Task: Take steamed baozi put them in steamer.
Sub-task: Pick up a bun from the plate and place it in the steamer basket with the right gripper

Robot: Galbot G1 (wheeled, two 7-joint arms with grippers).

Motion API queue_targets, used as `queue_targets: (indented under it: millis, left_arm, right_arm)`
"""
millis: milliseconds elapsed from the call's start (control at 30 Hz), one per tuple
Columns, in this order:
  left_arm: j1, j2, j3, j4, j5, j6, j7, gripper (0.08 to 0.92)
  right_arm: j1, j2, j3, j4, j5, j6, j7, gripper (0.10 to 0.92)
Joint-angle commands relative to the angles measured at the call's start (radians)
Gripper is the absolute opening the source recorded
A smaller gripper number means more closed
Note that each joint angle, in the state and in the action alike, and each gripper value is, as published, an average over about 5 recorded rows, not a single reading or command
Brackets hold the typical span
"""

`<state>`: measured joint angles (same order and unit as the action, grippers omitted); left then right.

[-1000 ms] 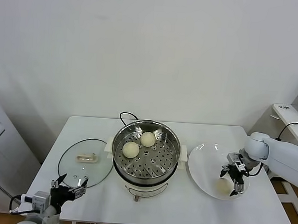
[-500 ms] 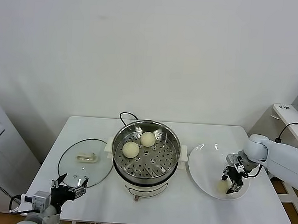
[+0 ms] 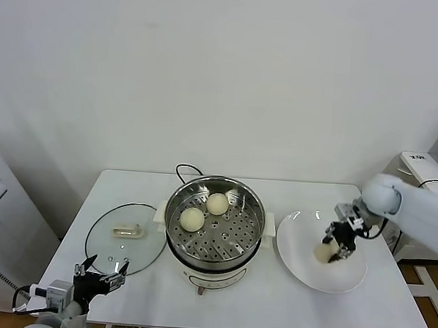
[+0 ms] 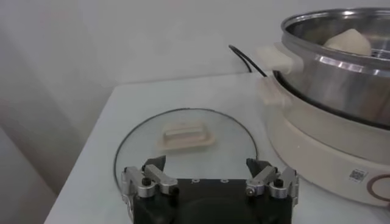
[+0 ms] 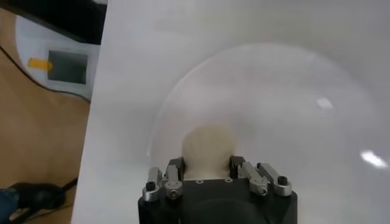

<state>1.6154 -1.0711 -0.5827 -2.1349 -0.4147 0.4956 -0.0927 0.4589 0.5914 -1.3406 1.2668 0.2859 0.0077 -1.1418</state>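
Three buns show in all. Two buns [image 3: 192,219] [image 3: 217,203] lie side by side in the steamer [image 3: 214,230] at the middle of the table [image 3: 285,300], toward its left and rear part. The third bun [image 3: 323,252] is clamped in the right pincer [image 3: 333,249], raised over the one white plate [image 3: 345,277]. The left pincer [image 3: 103,270] hangs wide open at the table's near left edge, beside the one glass lid [image 3: 125,238].

Plain white wall [image 3: 223,76], white table [image 3: 285,296], grey cabinet [image 3: 6,226] at left, wooden floor [image 5: 36,146]
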Motion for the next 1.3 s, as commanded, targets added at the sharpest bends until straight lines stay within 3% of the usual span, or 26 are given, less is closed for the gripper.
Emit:
queue_targets:
  millis: [33, 400, 633, 867, 1300]
  left_arm:
    - [0.0, 0.005, 0.0, -0.001, -0.001, 0.0, 0.0, 0.823]
    - [-0.007, 0.011, 0.009, -0.002, -0.001, 0.0, 0.0, 0.823]
    - [-0.004, 0.009, 0.011, -0.002, 0.0, -0.001, 0.0, 0.823]
    - [-0.002, 0.005, 0.011, -0.003, 0.002, -0.004, 0.001, 0.823]
    - [-0.002, 0.002, 0.014, -0.005, 0.003, -0.004, 0.002, 0.823]
  right_arm:
    - [0.237, 0.116, -0.002, -0.017, 0.116, 0.118, -0.072, 0.458]
    - [0.28, 0.418, 0.065, -0.097, 0.107, 0.39, -0.093, 0.467]
    - [0.222, 0.546, 0.094, -0.05, -0.027, 0.588, -0.075, 0.467]
    - [0.18, 0.581, 0.095, 0.06, -0.163, 0.741, -0.044, 0.467]
    - [0.13, 0.551, 0.073, 0.243, -0.318, 0.824, -0.014, 0.467]
